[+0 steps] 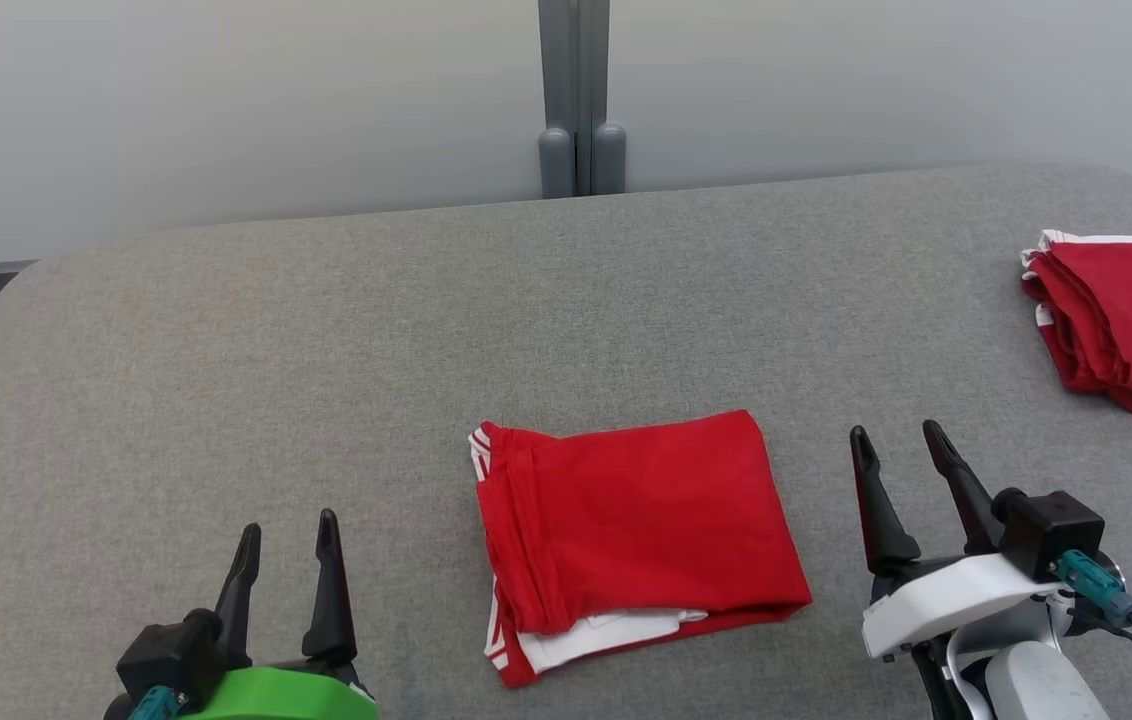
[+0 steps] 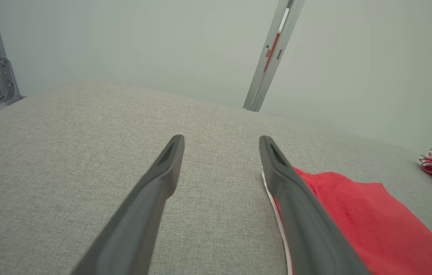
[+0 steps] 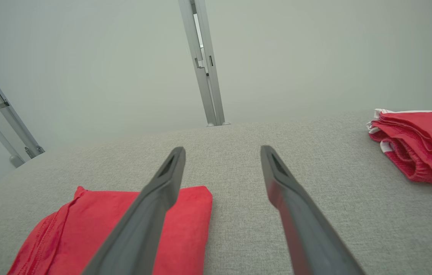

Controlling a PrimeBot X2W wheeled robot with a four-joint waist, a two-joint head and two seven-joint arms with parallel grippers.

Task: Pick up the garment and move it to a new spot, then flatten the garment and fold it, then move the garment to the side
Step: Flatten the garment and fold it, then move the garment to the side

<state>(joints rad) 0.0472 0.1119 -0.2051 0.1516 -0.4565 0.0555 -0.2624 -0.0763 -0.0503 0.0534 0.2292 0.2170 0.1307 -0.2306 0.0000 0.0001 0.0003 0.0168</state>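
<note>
garment (image 1: 631, 525): folded red shorts I'm after, flat on the table between my grippers
left gripper (image 1: 288, 550): wide open, empty, well clear
right gripper (image 1: 901, 465): spread, empty, just beside it

Near-centre garment (image 1: 631, 520) is showing solid red, with white stripe trim on its left edge and white peeking out at the near edge. Far-right pile (image 1: 1121, 320) is reading the same red, white-edged. The table (image 1: 276, 350) is showing a heathered grey weave. The left gripper (image 1: 288, 522) is wearing black fingers on green, the right gripper (image 1: 895, 430) black on white.
</note>
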